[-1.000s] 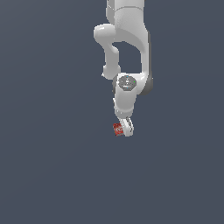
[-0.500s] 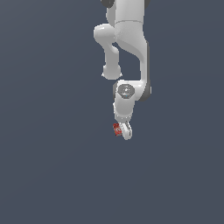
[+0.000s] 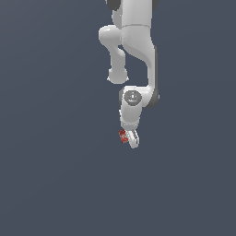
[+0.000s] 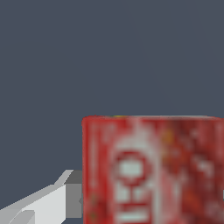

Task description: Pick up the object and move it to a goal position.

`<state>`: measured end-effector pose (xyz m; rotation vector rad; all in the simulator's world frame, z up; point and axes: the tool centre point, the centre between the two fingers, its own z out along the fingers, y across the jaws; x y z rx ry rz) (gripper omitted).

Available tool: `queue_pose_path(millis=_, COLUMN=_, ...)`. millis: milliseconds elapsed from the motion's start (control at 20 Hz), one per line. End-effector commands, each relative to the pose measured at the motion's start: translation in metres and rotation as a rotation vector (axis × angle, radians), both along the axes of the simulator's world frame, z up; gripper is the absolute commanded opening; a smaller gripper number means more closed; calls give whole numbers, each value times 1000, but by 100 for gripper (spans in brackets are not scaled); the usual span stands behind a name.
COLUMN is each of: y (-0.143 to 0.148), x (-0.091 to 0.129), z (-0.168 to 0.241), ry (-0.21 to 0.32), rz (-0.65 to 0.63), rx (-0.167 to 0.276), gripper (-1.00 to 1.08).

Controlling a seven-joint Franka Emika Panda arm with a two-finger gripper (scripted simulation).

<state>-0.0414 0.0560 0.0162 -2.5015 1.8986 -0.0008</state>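
I've got the white robot hand (image 3: 131, 139) pointing down at the end of the arm, with the small flat red rectangular box with the white-and-dark label (image 3: 123, 136) sitting right at its tip, on the exterior view's left side of the fingers. In the wrist view the box (image 4: 153, 170) fills the lower part of the frame, label face toward the camera, and one pale grey finger (image 4: 52, 199) meets its edge. Looks clamped on the box to me, but only one finger shows, so I'm calling it a probable grip, not a confirmed one.

Plain dark blue-grey desk (image 3: 55, 184) all round. I can't tell whether the box is resting on it or already clear of it. No goal marker visible in either view.

My read: grasp just made, or lift in hand. To do it well:
- keep squeeze constant, no re-grip
- lift straight up first, then translate
- move slowly; the box looks held near one edge, so it may pivot
- watch the label in the wrist view for slip or rotation
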Motion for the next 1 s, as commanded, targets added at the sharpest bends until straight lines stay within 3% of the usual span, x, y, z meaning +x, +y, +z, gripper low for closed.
queue_pose_path(millis=0, y=0, x=0, z=-1, ry=1, rz=0, rx=0, gripper=-100)
queue_pose_path(millis=500, y=-15, x=-1, z=8, ry=0, rz=0, rx=0, gripper=-100)
queue_pose_path(millis=950, y=-95, x=-4, z=47, ry=0, rz=-1, rx=1, gripper=-100)
